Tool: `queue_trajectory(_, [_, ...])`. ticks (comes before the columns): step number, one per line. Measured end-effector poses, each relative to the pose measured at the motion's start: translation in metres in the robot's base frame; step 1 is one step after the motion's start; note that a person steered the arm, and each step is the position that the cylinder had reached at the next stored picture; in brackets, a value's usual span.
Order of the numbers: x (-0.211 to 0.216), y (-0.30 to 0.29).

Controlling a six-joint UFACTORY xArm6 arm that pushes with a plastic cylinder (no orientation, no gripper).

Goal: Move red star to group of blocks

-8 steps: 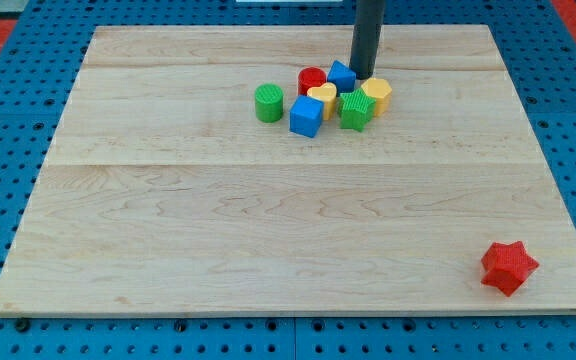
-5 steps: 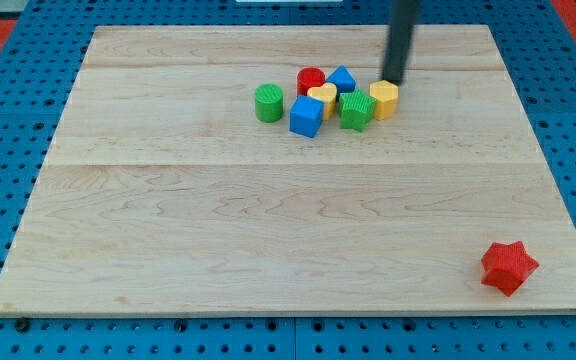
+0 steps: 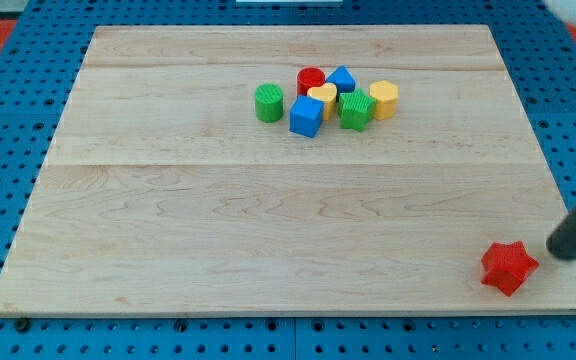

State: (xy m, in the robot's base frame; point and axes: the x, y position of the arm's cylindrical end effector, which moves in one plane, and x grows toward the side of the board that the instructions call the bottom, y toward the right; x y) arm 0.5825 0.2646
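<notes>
Now you see the wooden board (image 3: 268, 220) with my tip (image 3: 560, 254) near its lower right corner, just to the view's right of the red star (image 3: 508, 267), bare and apparently not touching it. That ridged red star lies well apart from the group of blocks (image 3: 330, 98) up top.

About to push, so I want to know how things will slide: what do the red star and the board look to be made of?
The red star looks like matte moulded or printed plastic: uniform colour, faintly ribbed faces. The board looks like pale wood in joined planks, with visible grain and seams and a smooth, low-sheen finish. My tip sits just to the star's right, apparently not yet touching.
</notes>
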Motion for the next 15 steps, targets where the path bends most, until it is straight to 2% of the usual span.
queue_trajectory(1, [0.020, -0.042])
queue_trajectory(2, [-0.013, -0.154])
queue_trajectory(3, [-0.041, -0.170])
queue_trajectory(4, [-0.007, -0.131])
queue_trajectory(5, [0.003, -0.096])
queue_trajectory(6, [-0.041, -0.087])
queue_trajectory(7, [-0.071, -0.142])
queue_trajectory(8, [-0.077, -0.219])
queue_trajectory(9, [-0.049, -0.161])
queue_trajectory(10, [-0.052, -0.246])
queue_trajectory(11, [-0.071, -0.319])
queue_trajectory(12, [-0.070, -0.338])
queue_trajectory(13, [-0.080, -0.383])
queue_trajectory(14, [-0.123, -0.401])
queue_trajectory(15, [-0.127, -0.434])
